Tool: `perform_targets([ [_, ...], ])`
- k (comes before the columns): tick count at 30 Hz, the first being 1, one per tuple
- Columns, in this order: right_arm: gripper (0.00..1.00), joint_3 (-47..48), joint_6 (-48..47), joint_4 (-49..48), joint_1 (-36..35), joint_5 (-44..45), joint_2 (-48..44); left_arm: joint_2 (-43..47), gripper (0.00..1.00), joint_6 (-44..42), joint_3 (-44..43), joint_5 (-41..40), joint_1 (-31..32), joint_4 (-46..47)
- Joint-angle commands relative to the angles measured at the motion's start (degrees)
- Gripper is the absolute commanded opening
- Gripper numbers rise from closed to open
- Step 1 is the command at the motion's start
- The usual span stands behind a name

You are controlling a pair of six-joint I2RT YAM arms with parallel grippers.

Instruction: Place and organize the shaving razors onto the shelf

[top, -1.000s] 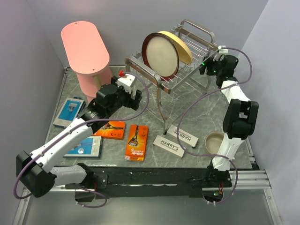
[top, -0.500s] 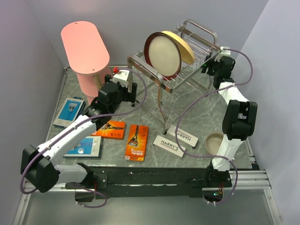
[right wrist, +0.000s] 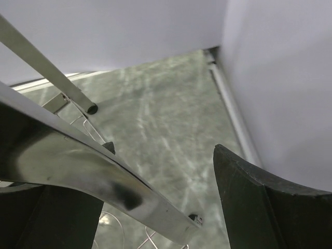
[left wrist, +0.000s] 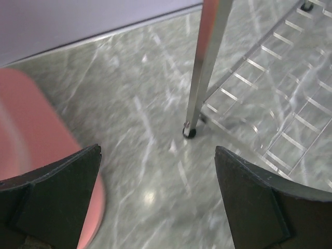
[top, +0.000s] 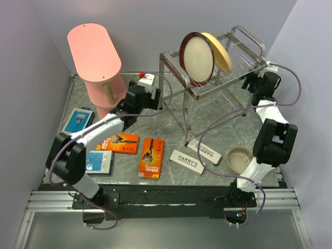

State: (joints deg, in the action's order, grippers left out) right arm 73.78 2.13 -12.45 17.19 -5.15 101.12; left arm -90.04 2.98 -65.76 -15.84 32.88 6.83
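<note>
From above, my left gripper (top: 147, 97) hung beside the pink shelf (top: 93, 49) and my right gripper (top: 257, 80) at the dish rack (top: 228, 72). Six razor packs (top: 151, 157) lay on the table (top: 218, 122). On my left wrist, the jaws gaped empty. On my right wrist, the jaws stood apart with a rack bar (right wrist: 78, 155) crossing them.

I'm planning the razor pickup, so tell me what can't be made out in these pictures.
Top view: lower tiers of the shelf, mostly hidden under its pink top.
Top view: one blue-and-white card, partly covered by the left arm.
Left wrist view: shelf blurred, cut by the left edge.
Right wrist view: whether the right hand touches the dish rack; bottom edge cuts it off.
</note>
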Motion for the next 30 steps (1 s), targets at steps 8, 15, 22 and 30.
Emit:
perform_targets([
  [8, 0.82, -5.92, 0.59, 0.76, 7.59, 5.41, -7.69, -18.84, 0.89, 4.39, -19.56, 11.68, -1.94, 9.34],
  [15, 0.82, -9.00, -0.37, 1.11, 8.82, 5.76, -10.06, -32.89, 0.88, 3.87, -34.86, 14.60, -3.17, 10.31],
  [22, 0.82, -9.62, -0.73, 1.72, 11.46, 6.47, -10.68, -45.12, 0.88, 3.61, -52.95, 17.24, -5.90, 9.34],
  [30, 0.82, -9.53, -1.25, 1.55, 12.34, 7.17, -9.72, -56.44, 0.97, 1.85, -65.79, 19.79, -5.99, 13.91],
])
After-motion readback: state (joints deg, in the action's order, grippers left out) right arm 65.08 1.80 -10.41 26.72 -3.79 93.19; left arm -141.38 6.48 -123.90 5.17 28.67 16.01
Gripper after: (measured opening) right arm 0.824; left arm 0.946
